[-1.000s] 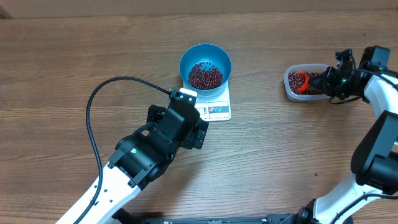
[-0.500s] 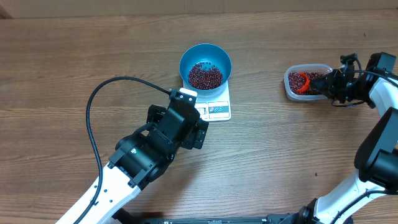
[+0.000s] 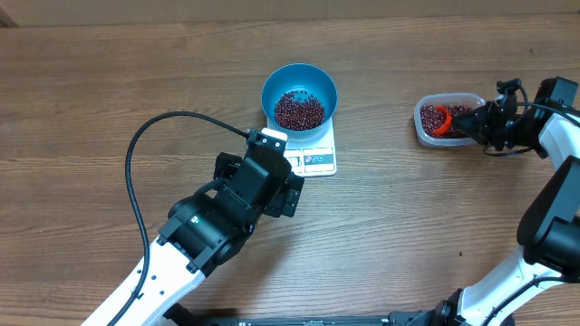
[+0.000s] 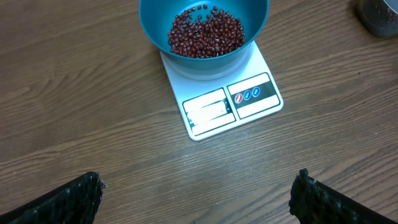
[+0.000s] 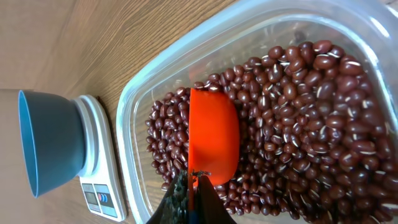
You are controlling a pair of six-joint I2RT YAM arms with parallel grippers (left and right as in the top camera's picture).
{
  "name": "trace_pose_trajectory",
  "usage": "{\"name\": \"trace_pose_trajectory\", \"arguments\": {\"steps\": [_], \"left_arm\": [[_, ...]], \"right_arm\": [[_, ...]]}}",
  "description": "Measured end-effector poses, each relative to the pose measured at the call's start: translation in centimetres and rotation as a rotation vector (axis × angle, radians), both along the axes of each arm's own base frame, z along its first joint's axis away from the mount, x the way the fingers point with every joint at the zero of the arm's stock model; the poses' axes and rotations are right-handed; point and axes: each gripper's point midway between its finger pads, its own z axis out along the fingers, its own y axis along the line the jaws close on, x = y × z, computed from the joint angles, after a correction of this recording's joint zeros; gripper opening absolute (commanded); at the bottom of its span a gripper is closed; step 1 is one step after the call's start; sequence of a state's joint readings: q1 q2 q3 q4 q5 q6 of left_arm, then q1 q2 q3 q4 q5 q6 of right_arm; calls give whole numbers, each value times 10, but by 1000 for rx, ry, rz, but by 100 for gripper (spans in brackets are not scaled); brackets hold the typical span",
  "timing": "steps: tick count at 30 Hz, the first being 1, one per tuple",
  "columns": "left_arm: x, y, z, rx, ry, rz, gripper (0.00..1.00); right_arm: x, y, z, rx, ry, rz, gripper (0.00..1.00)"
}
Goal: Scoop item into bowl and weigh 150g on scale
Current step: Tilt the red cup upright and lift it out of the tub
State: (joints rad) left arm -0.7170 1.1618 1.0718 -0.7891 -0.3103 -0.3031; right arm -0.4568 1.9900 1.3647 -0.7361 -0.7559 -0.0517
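While right gripper (image 5: 189, 186) pinched the orange scoop (image 5: 213, 134) resting on beans (image 5: 298, 93) in clear tub (image 5: 129, 106), left gripper (image 4: 196, 199) hung wide open near bowl (image 4: 152, 25) on scale (image 4: 214, 111).

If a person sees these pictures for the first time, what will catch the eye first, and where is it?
The deep blue bowl in the middle of the table stands out first: it sits on the white scale and holds dark red-brown beans. Next comes the bright orange scoop, lying among more beans in the clear tub at the right, its handle held in the shut jaws of the right arm.
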Motion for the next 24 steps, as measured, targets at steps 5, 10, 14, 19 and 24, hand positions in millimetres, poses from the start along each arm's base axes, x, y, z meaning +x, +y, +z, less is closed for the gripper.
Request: {"name": "trace_pose_trajectory", "arguments": {"steps": [5, 10, 14, 19, 24], "left_arm": [[0, 0, 0, 0, 0, 0, 99], [0, 0, 0, 0, 0, 0, 99], [0, 0, 0, 0, 0, 0, 99], [0, 0, 0, 0, 0, 0, 99], [0, 0, 0, 0, 0, 0, 99]], "right_arm": [[-3, -6, 4, 42, -10, -18, 4], [-5, -18, 12, 101, -41, -47, 4], [-6, -21, 19, 143, -64, -56, 4], [-5, -17, 25, 181, -86, -45, 4], [-4, -12, 33, 231, -114, -29, 4]]}}
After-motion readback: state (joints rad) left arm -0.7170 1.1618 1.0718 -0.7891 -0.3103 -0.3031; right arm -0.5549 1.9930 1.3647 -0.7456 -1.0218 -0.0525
